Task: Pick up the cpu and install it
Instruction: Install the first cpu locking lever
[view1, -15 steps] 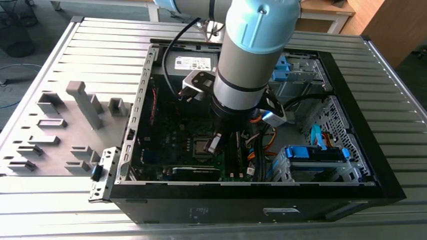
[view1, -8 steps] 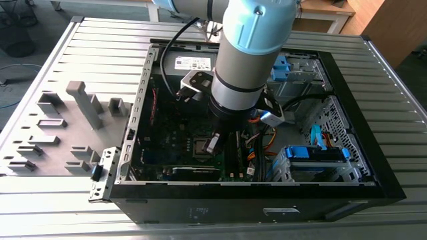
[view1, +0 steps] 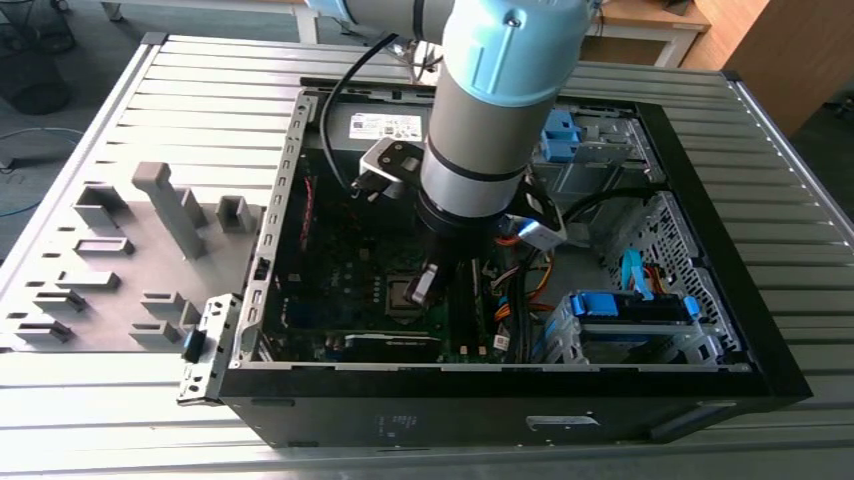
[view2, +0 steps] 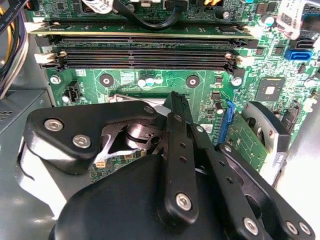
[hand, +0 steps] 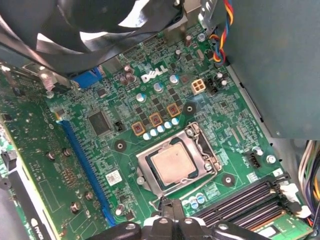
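We reckon the seating step is where things stand: the cpu (hand: 172, 162) is lying flat inside the metal socket frame (hand: 145, 170) on the green motherboard (hand: 125, 150), square to the frame as far as we can see in the first wrist view. To do this bit well, we'd keep the hand (hand: 171, 209) dead vertical over the chip and avoid any sideways drag, since a skewed chip could bend the contacts underneath. No hard pushing either; it should drop in under its own weight. We'd also mind the memory slots (hand: 245, 197) just beside the socket, as there's not much room there.

As for the hand, its 2 fingers look pressed together with nothing between them. It hangs just above the edge of the socket, near the cpu but apart from it, not pinching anything. In the exterior view it's reaching down into the open computer case (view1: 507, 410), which sits on the ribbed surface (view1: 200, 110).
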